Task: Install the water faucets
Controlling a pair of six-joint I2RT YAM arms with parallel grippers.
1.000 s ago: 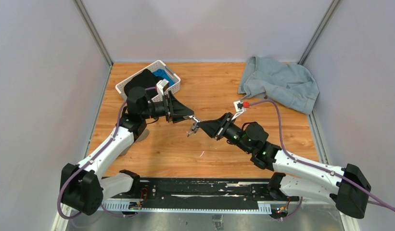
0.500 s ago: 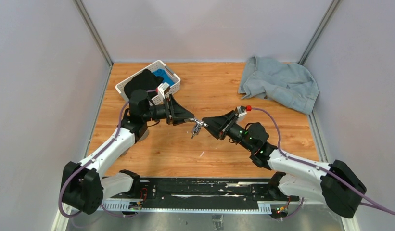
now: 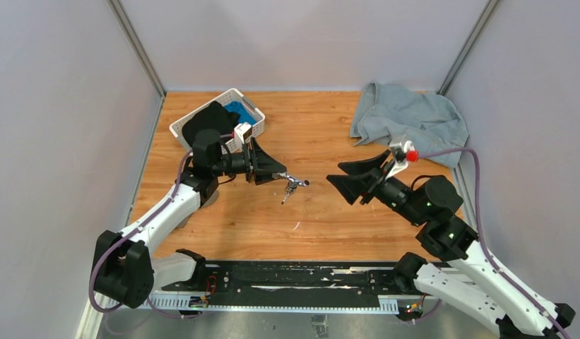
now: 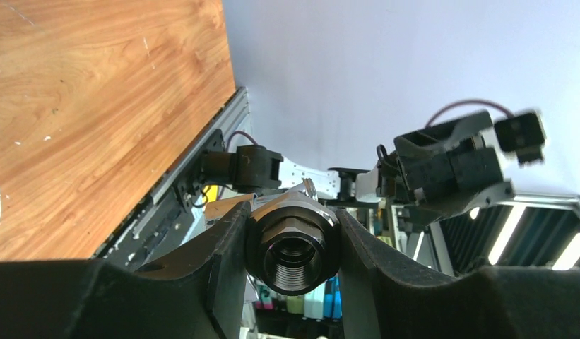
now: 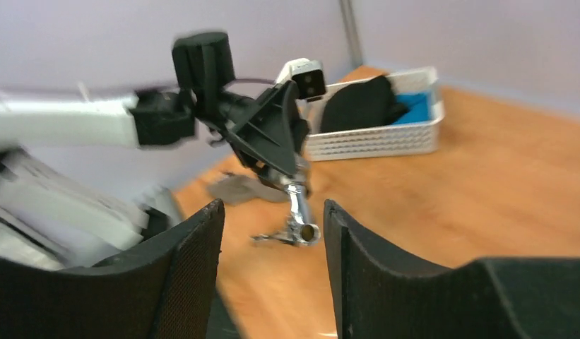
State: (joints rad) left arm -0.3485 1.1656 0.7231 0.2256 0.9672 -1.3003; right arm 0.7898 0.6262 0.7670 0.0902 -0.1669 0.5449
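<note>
We see two robot arms facing each other over a wooden table. The left gripper is clamped on a small silver faucet, held in the air above mid-table, its shiny tap end sticking out toward the right arm. In the left wrist view the fingers squeeze the faucet's threaded nut from both sides, open end facing the cam. The right gripper hovers well apart from the faucet, pointed at it, fingers spread w/ nothing between them. Back left sits a white basket w/ black & blue items. Back right lies a crumpled grey cloth.
</note>
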